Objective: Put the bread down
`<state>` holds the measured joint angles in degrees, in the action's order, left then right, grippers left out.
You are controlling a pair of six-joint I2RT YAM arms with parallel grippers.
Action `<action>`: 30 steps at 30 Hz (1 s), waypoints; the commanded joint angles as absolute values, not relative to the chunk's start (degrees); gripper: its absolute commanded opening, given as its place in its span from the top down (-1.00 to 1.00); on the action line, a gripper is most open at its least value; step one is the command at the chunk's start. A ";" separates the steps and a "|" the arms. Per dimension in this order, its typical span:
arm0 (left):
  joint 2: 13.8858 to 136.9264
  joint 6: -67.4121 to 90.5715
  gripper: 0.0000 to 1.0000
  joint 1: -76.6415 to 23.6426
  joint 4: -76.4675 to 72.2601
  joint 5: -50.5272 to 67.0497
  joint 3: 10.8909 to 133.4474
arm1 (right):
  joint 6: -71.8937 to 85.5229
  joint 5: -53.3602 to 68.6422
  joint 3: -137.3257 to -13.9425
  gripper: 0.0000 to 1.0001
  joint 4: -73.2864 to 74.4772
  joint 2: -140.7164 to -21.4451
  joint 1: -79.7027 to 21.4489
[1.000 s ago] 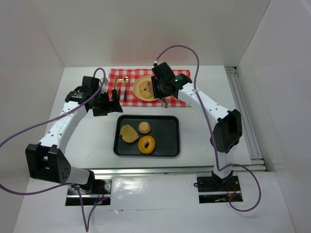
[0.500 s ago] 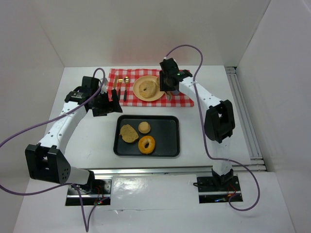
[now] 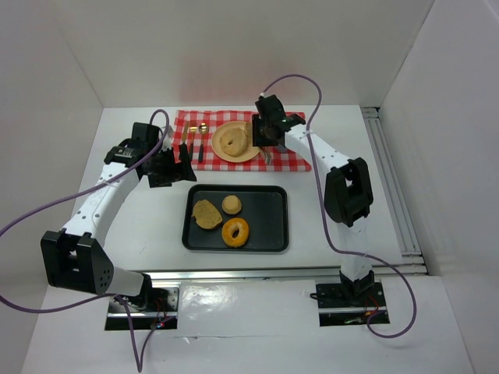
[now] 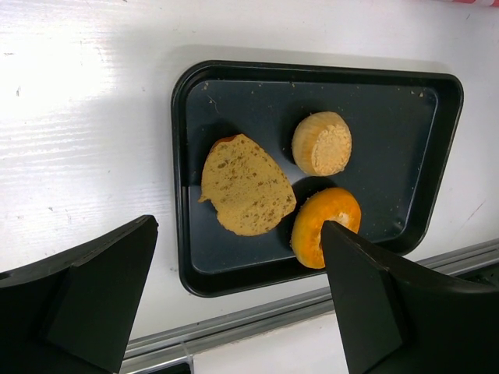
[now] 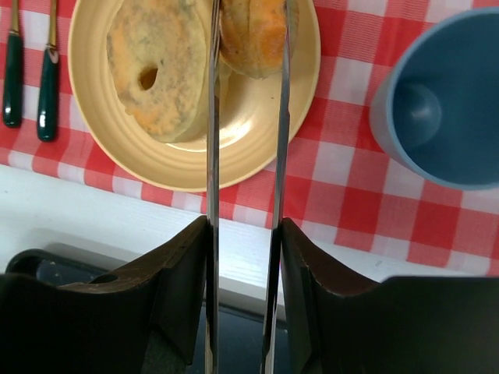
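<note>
- Right gripper (image 5: 249, 15), narrowly parted, pinches the roll (image 5: 251, 43) over the plate (image 5: 249, 132); dropped here, I reckon it rolls onto the bagel (image 5: 156, 70).
- Left gripper (image 4: 238, 226) gapes empty.

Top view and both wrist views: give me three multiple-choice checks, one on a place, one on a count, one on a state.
1. The bread held by the right gripper is: A over the cutlery; B over the yellow plate; C over the blue cup.
2. Pieces in the black tray: A two; B three; C four.
3. The left gripper has its jaws: A open; B shut on a fork; C shut empty.
Key: B, the plate lies behind the bread; B, slice, bun and ring show; A, a wide gap, nothing gripped.
</note>
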<state>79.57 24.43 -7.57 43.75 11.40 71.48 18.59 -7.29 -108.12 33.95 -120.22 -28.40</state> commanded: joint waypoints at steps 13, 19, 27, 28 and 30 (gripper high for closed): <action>79.72 24.87 -0.99 -7.29 43.77 12.13 73.48 | 19.25 -5.19 -105.48 -0.09 26.10 -120.23 -28.73; 79.72 24.87 -0.99 -7.29 43.77 12.74 73.48 | 19.86 -5.80 -102.14 -0.17 26.10 -116.29 -29.36; 79.72 24.87 -0.99 -7.29 43.77 13.27 73.48 | 20.48 -6.33 -99.23 -0.17 26.10 -111.88 -29.36; 79.72 24.87 -0.99 -7.29 43.77 13.27 73.48 | 20.48 -6.33 -99.23 -0.17 26.10 -111.88 -29.36; 79.72 24.87 -0.99 -7.29 43.77 13.27 72.87 | 20.48 -5.81 -99.23 -0.19 26.10 -111.27 -29.36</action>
